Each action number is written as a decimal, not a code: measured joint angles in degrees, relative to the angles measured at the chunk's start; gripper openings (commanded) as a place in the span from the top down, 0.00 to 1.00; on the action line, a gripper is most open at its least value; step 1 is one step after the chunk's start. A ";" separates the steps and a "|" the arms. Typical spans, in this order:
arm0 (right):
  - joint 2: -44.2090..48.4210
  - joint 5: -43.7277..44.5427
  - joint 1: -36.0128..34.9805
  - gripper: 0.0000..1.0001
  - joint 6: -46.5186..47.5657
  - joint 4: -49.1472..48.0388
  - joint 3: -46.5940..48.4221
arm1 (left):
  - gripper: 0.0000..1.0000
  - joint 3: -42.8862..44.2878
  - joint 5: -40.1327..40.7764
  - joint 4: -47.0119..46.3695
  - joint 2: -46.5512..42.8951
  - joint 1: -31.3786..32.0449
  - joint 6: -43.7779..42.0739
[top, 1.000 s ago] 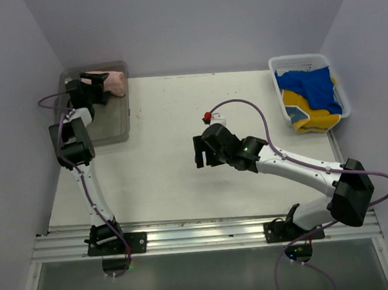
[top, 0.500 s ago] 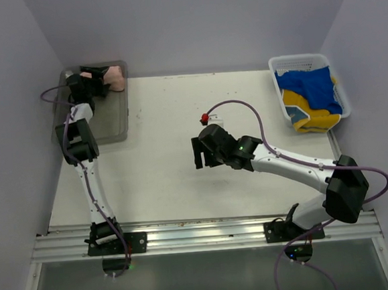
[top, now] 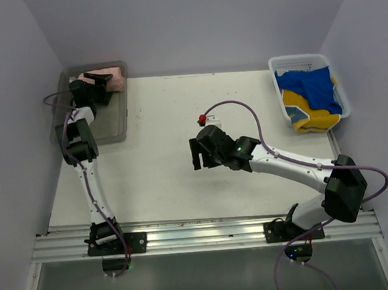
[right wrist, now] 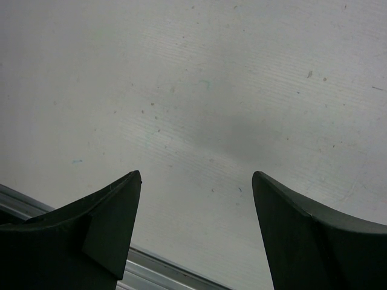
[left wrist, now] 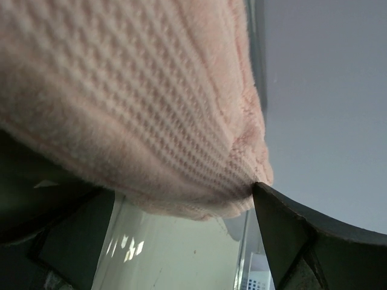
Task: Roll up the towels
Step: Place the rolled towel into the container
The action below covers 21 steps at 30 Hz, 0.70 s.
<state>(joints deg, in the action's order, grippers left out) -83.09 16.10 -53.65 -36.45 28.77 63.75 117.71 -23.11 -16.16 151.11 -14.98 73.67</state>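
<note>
Left claw (top: 99, 80) is open around the pink towel (top: 116, 79), in the clear bin (top: 113, 122) at the back left corner. Right claw (top: 196, 153) hangs spread wide above the bare mid surface (top: 156, 181). Blue towel (top: 310, 84) and yellow towel (top: 307, 114) lie in the white basket (top: 298, 59), far right.

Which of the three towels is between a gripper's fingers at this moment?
The pink towel, between the left gripper's open fingers at the clear bin; the blue towel and yellow towel lie untouched in the white basket.
</note>
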 measured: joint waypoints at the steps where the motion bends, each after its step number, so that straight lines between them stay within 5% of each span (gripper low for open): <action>1: 0.00 0.04 -0.17 0.22 0.00 0.00 0.00 | 0.00 -1.36 -0.07 0.02 -0.68 0.00 -0.42; 21: 1.75 3.78 -4.96 0.22 -0.46 0.11 0.00 | 0.00 -10.71 -1.29 1.55 -14.56 0.17 -9.99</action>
<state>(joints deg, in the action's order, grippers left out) -81.34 19.88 -58.61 -36.91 28.88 63.75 107.00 -24.40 -14.61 136.55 -14.81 63.68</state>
